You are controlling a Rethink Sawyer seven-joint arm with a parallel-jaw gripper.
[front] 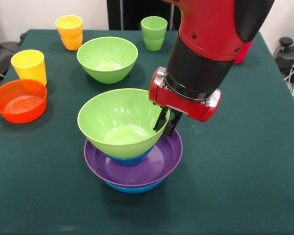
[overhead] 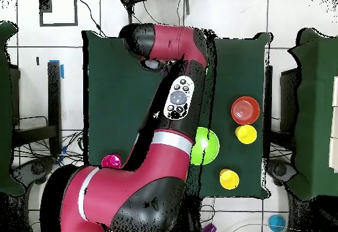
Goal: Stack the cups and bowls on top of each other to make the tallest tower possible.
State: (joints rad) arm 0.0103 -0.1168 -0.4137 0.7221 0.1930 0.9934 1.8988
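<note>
- Front view: my gripper (front: 166,122) sits at the right rim of the top green bowl (front: 118,120), jaws together and apparently pinching that rim; the bowl's body lies to the picture's left of them.
- The bowl tilts on the tower (front: 133,164), mouth leaning left, resting on a small blue bowl (front: 127,159), over the purple bowl (front: 159,161) and a large blue bowl (front: 134,187).
- Count here: two green bowls (second one (front: 108,58) loose behind), two blue, one purple, one orange bowl (front: 19,100). Cups: yellow (front: 28,66), orange-yellow (front: 69,32), green (front: 154,33); a red shape (front: 244,51) behind the arm may be the fourth.
- Overhead view: the arm (overhead: 165,130) hides tower and gripper. I count one green bowl (overhead: 208,145), the orange bowl (overhead: 245,110), two yellow cups (overhead: 245,134) (overhead: 228,178), one pinkish-red cup (overhead: 110,160).
</note>
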